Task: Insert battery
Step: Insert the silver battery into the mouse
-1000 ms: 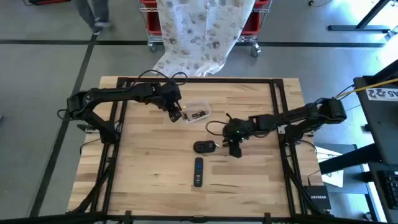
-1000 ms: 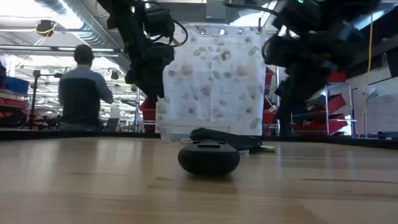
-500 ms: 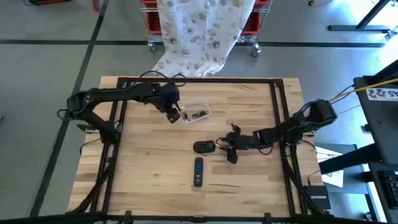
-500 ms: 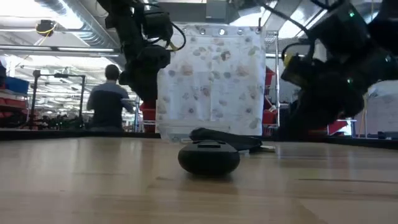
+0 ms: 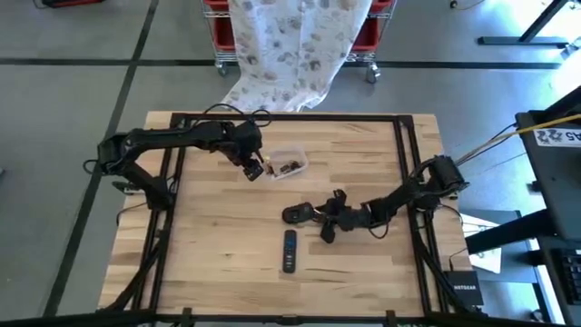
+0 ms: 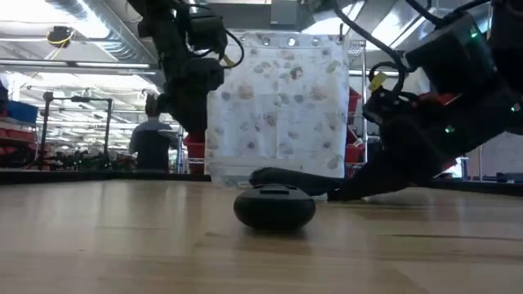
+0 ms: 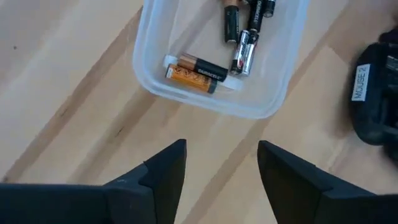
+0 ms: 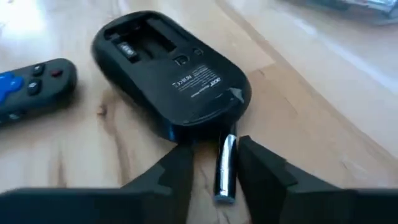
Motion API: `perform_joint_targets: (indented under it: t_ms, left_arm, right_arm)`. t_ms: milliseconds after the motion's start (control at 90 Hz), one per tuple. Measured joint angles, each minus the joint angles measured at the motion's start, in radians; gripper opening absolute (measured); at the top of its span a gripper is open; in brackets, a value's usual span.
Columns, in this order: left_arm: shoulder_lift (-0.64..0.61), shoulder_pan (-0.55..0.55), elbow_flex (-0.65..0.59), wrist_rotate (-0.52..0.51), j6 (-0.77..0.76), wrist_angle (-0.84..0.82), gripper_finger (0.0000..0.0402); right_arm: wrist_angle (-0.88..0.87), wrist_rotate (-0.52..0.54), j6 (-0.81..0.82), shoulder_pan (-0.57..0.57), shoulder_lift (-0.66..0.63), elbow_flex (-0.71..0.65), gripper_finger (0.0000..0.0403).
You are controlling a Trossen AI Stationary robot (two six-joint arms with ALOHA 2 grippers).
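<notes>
The pale plank bench [image 5: 218, 245] stands on grey floor; behind it a patterned cloth [image 5: 290, 45] drapes a cart. A smooth black mouse [image 8: 171, 74] lies belly-up mid-bench, battery bay bare, beside a remote [image 5: 289, 252]. The right tool [image 8: 214, 165] stands open around a slim silvery battery [image 8: 224, 168] touching the mouse's edge. The left tool [image 7: 221, 165] hangs open beside a clear plastic tub [image 7: 273, 106] of batteries
</notes>
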Motion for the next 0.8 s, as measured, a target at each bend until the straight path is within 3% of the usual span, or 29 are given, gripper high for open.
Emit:
perform_joint_targets:
  t_ms: [122,278,600,689,800]
  left_arm:
    - [0.0,0.0,0.0,0.0,-0.001,0.002,0.018]
    - [0.0,0.0,0.0,0.0,-0.004,0.004,0.018]
    - [0.0,-0.005,0.0,-0.008,0.009,0.005,0.018]
    - [0.0,-0.012,0.0,-0.025,0.017,0.01,0.018]
    - [0.0,-0.02,0.0,-0.05,0.032,0.017,0.018]
  right_arm:
    - [-0.011,-0.006,0.025,0.018,0.0,0.0,0.0019]
    - [-0.052,-0.03,0.043,0.021,-0.039,0.0,0.0017]
    - [-0.568,-0.216,-0.012,-0.065,-0.452,-0.018,0.001]
    - [-0.61,-0.254,-0.094,-0.115,-0.548,-0.018,0.001]
    - [-0.584,-0.32,-0.202,-0.18,-0.562,-0.048,0.001]
